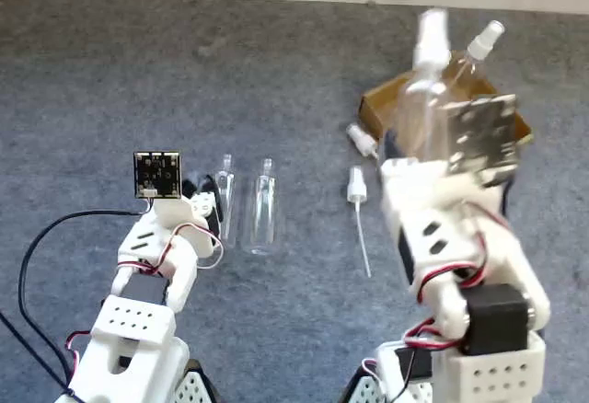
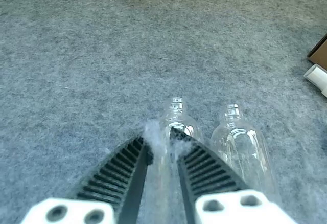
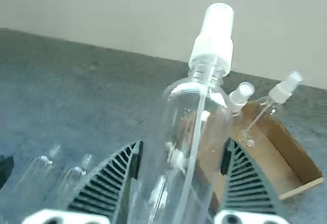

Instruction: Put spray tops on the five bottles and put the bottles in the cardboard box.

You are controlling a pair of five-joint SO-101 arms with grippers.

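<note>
In the right wrist view my right gripper [image 3: 179,183] is shut on a clear bottle [image 3: 194,116] with a white spray top [image 3: 214,35], holding it upright in the air near the cardboard box [image 1: 377,104]. The box holds bottles whose spray tops [image 1: 488,37] stick out. Two bottles without tops lie side by side on the grey cloth. My left gripper [image 2: 162,147] is shut and empty above one bottle [image 2: 176,121], and the other bottle [image 2: 237,137] lies just beside it. Two loose spray tops [image 1: 357,187] [image 1: 361,138] lie between the bottles and the box.
The grey cloth [image 1: 110,81] covers the table. One loose spray top's long thin tube [image 1: 364,242] trails toward the right arm's base. A black cable [image 1: 37,237] loops beside the left arm. The box corner [image 2: 319,52] shows in the left wrist view.
</note>
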